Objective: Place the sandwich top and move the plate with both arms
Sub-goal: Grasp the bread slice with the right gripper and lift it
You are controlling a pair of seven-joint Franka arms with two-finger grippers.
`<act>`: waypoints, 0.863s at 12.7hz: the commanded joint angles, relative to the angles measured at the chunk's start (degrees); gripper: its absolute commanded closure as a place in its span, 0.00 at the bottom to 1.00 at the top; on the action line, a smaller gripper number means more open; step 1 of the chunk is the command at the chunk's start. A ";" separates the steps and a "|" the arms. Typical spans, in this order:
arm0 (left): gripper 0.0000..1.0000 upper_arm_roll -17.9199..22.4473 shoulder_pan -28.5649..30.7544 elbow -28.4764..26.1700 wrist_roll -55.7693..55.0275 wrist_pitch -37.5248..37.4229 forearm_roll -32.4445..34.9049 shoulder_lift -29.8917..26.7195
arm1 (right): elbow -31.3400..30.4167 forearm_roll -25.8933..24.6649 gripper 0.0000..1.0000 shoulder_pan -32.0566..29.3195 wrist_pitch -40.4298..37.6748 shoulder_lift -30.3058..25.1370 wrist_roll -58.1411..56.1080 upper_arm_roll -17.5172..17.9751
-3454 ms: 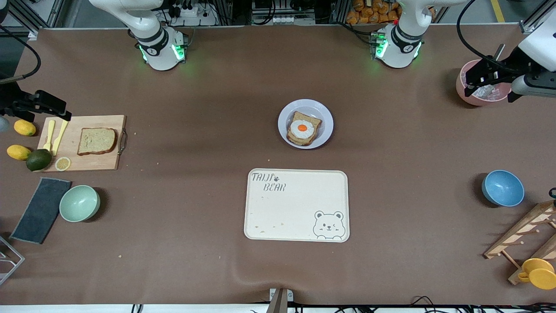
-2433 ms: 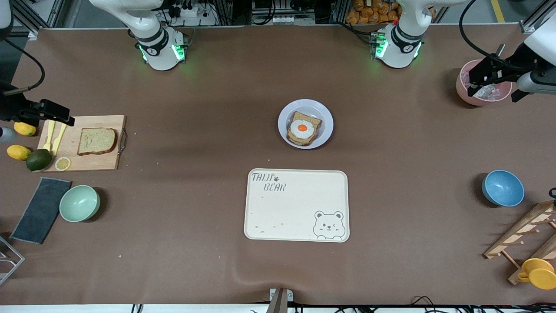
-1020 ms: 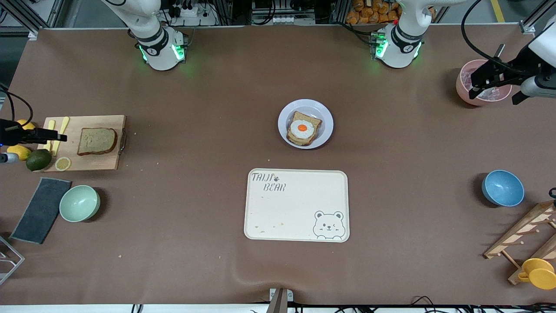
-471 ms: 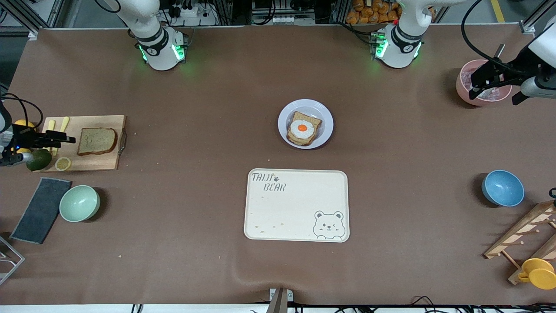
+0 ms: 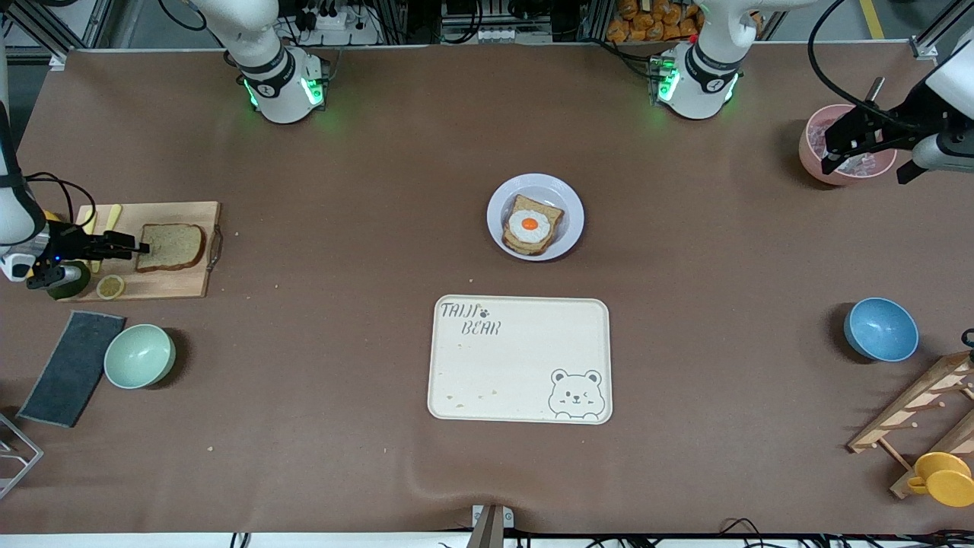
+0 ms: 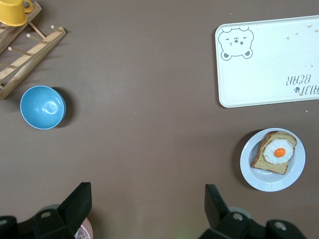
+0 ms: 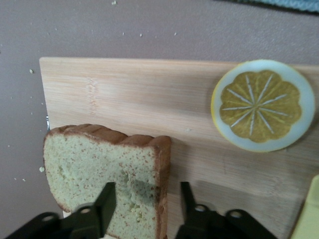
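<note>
Right gripper (image 5: pixel 141 247) is low over the board (image 5: pixel 175 283), fingers parted around the crust edge of the speckled brown bread (image 5: pixel 171 246), not closed on it. Egg toast (image 5: pixel 531 225) sits on the white plate (image 5: pixel 568 200) mid-table. Left gripper (image 5: pixel 833 156) waits wide open over the pink bowl (image 5: pixel 806 148).

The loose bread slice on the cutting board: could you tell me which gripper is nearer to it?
Right. The right gripper straddles an edge of the bread slice on the cutting board; the left gripper waits over the pink bowl.
</note>
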 commanded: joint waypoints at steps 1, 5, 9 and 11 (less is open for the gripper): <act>0.00 -0.26 0.48 0.15 -0.04 0.36 -0.95 -0.21 | -1.71 1.97 0.87 -1.52 0.78 -1.08 -1.55 1.08; 0.00 -0.26 0.39 0.06 -0.04 0.36 -0.95 -0.21 | -2.41 3.02 1.00 -1.78 1.05 -0.64 -3.65 1.17; 0.00 -0.26 0.39 0.06 -0.04 0.36 -0.95 -0.21 | 0.30 3.73 1.00 1.19 -4.54 -2.22 -2.78 1.34; 0.00 -0.35 0.30 0.06 -0.04 0.36 -0.95 -0.21 | 3.29 3.64 1.00 4.09 -10.17 -3.01 2.01 1.34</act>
